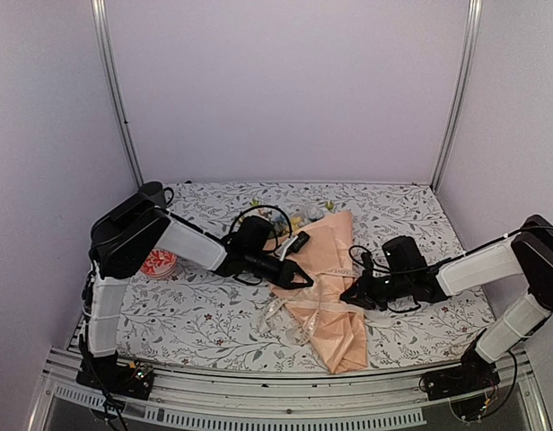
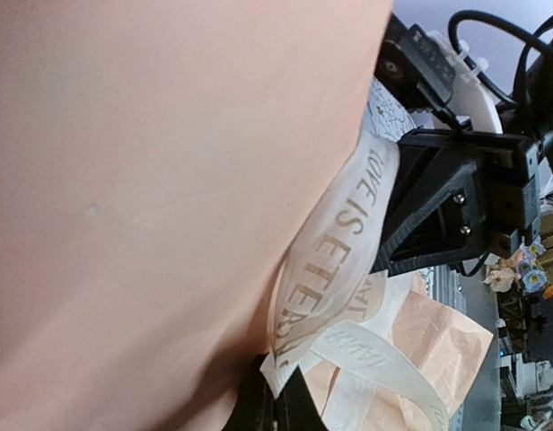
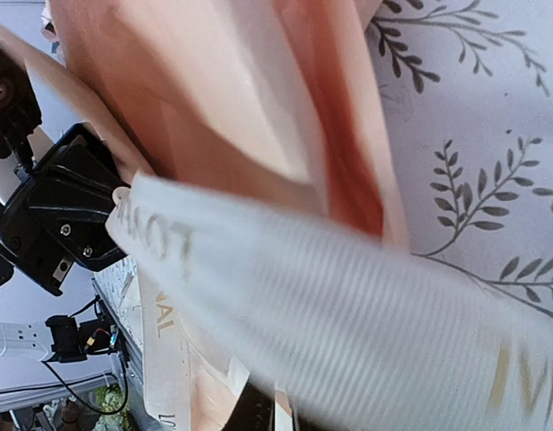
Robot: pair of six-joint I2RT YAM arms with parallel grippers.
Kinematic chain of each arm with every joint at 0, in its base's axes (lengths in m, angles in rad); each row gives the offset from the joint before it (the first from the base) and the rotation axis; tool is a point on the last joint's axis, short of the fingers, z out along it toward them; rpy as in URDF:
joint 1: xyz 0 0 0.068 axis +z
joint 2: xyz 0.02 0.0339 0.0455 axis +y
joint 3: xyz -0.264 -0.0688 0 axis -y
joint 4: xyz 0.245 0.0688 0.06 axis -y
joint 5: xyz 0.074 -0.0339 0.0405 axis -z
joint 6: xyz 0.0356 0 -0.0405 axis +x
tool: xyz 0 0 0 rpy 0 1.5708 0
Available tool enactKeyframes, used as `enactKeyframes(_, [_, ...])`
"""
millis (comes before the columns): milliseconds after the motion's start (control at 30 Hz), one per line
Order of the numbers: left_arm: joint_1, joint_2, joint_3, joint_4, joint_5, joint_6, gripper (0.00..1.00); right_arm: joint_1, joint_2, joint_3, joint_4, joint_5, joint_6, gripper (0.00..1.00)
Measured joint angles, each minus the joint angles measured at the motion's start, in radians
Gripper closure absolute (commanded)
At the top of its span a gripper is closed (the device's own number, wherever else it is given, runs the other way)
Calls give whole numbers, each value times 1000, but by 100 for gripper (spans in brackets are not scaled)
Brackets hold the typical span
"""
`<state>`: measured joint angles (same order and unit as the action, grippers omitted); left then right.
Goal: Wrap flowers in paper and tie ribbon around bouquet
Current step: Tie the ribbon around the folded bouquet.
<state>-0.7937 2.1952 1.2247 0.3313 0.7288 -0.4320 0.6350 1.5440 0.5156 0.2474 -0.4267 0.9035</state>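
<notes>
Lying between left claw [image 1: 301,281] and right claw [image 1: 350,294]: the bouquet [image 1: 329,256].

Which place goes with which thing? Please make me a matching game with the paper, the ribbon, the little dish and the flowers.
Things
1. thin peach-orange paper sheet
2. narrow cream-white ribbon strip
3. small round red-and-white dish
4. mixed pink, yellow and blue artificial flowers

Places
A. off to the left, on its own
B. sticking out of the cone's far end
C. rolled into a cone in the middle
D. lying across the cone

Pairs: 1-C, 2-D, 3-A, 4-B
</notes>
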Motion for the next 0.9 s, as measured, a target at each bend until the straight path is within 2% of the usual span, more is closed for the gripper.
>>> enactKeyframes(167, [1, 1, 5, -8, 0, -10, 100, -2, -103, 24, -133, 71, -26, 77])
enactKeyframes(300, [1, 4, 14, -17, -1, -10, 100, -2, -207, 82, -235, 134, -76, 78])
enactKeyframes(400, [1, 6, 19, -22, -1, -10, 100, -2, -234, 115, -247, 120, -130, 75])
enactKeyframes(633, [2, 6, 22, -33, -3, -6, 100, 16, -44, 269, -295, 0, -314, 76])
enactKeyframes(900, [2, 6, 31, -48, -3, -5, 100, 30, 108, 352, -358, -47, -465, 61])
